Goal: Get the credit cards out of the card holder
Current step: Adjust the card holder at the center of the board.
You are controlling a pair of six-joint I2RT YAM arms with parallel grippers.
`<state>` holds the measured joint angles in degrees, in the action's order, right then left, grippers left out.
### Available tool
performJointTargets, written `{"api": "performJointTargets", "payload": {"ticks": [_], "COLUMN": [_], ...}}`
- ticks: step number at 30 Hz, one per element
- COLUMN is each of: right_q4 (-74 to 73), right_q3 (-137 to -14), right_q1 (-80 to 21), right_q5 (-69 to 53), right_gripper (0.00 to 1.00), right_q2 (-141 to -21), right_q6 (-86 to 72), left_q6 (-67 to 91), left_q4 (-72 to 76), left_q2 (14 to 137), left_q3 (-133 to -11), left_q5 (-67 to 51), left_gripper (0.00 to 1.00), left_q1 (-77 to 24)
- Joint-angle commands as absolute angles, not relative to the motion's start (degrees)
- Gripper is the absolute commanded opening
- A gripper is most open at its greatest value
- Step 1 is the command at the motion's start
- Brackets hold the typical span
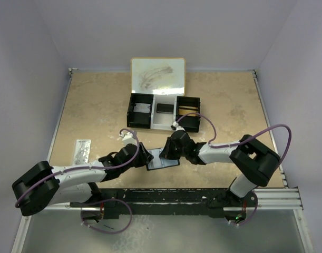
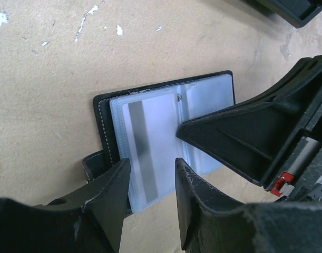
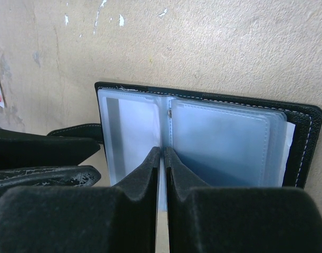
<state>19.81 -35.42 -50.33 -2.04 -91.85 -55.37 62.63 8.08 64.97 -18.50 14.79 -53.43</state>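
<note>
Black leather-like bifold card holder (image 1: 162, 159) lies open on the tan table (image 1: 97, 105), at 6 o'clock from the black-and-white tray (image 1: 137, 113). My left claw (image 2: 151, 166) gapes empty astride the grey-striped card (image 2: 145, 153). My right claw (image 3: 162, 153) is closed at the fold, though I cannot tell whether it pinches anything. Light, floppy and slick, I judge, so I should pinch the card's edge.

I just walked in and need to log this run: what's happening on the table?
Both arms work on the small black leather-like bifold card holder, lying open on the tan table. The right claw, fingers nearly together, sits at its centre fold. The left claw is open around the near edge of a sleeved white card with a grey stripe.
</note>
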Motion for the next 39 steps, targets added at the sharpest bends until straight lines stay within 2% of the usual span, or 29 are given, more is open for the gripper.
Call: {"api": "performJointTargets", "payload": {"ticks": [1,16,23,30,39], "right_q4": [14.3,14.3,14.6,14.5,13.2], "right_q3": [-33.1,-33.5,-33.5,-33.7,-34.1], "right_q1": [-50.2,-50.2,-50.2,-50.2,-50.2], "right_q5": [0.0,-0.5,-1.0,-1.2,0.2], "right_gripper": [0.11,0.1,0.1,0.1,0.1], "right_q2": [-93.8,-94.2,-94.4,-94.5,-94.2], "right_q6": [-55.4,-55.4,-55.3,-55.3,-55.6], "left_q6": [63.9,65.3,64.8,65.3,67.8], "left_q4": [13.9,13.6,4.8,6.8,1.5], "left_q2": [65.2,69.9,70.5,71.1,70.5], "left_q3": [-18.5,-18.1,-21.5,-21.5,-23.6], "left_q5": [14.5,16.7,21.2,20.5,26.6], "left_gripper": [0.37,0.34,0.34,0.34,0.34], "left_q1": [-54.1,-54.4,-55.5,-56.1,-58.7]}}
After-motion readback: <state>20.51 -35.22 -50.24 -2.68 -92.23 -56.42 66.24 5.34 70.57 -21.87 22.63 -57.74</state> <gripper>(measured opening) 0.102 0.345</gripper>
